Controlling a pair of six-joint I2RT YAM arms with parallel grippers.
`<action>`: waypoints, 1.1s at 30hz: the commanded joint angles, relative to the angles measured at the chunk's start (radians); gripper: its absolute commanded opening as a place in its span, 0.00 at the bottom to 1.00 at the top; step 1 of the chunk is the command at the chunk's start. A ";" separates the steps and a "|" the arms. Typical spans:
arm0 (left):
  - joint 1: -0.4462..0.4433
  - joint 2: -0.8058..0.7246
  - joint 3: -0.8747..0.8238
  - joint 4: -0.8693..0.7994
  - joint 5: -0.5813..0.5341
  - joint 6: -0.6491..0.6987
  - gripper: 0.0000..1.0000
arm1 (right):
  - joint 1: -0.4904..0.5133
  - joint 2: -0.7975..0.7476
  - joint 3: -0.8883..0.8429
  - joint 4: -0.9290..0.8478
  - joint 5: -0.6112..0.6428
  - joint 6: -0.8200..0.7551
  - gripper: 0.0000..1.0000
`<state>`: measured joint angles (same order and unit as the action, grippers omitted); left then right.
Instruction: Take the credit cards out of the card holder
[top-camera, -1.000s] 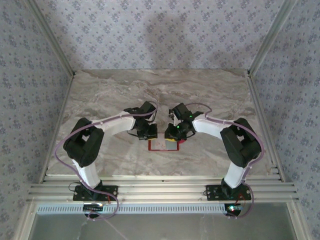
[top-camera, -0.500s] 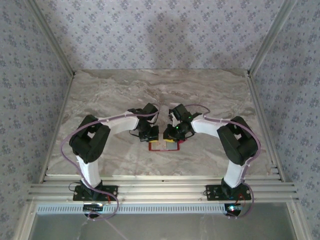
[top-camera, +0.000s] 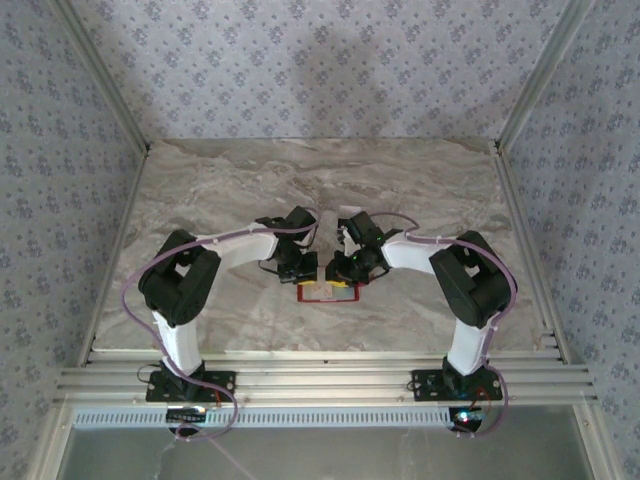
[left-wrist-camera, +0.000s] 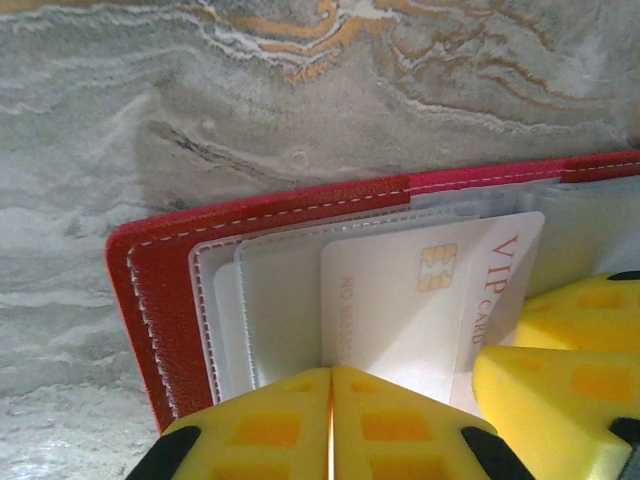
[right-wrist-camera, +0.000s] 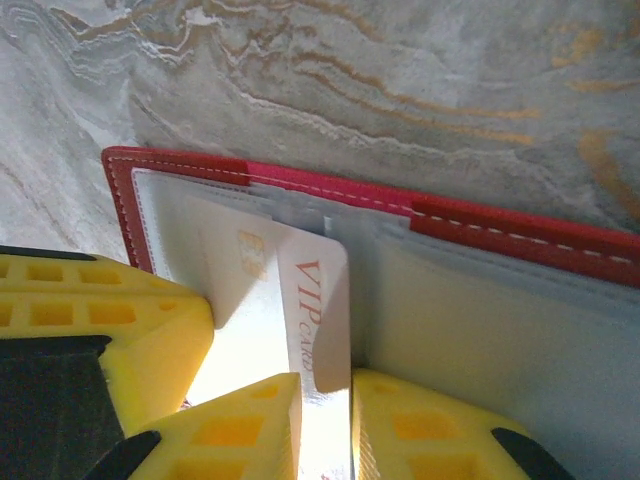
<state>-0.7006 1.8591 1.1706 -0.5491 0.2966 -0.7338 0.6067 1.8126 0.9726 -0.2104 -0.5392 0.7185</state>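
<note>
There is one card holder (left-wrist-camera: 150, 290), a single red wallet lying open, on one marble table (top-camera: 200, 190). One credit card (left-wrist-camera: 400, 300) can be counted for certain, white with one gold chip; whether more sit behind it cannot be told. The clear sleeves (left-wrist-camera: 225, 310) overlap, at least three of them. Two arms reach in, ending in one left gripper (left-wrist-camera: 331, 380) and one right gripper (right-wrist-camera: 325, 385), with four yellow pads (left-wrist-camera: 260, 430) in all.
</note>
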 joint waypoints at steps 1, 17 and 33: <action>-0.005 0.015 -0.012 -0.051 -0.006 0.017 0.09 | -0.002 0.025 -0.024 0.071 -0.064 0.016 0.22; -0.005 -0.017 -0.018 -0.073 -0.041 0.017 0.10 | -0.022 -0.016 -0.049 0.053 -0.028 0.004 0.10; -0.005 -0.059 -0.022 -0.080 -0.036 0.004 0.10 | -0.058 -0.132 0.009 -0.203 0.077 -0.150 0.09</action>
<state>-0.7006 1.8381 1.1576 -0.5785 0.2729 -0.7338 0.5541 1.7153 0.9554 -0.3092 -0.5259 0.6186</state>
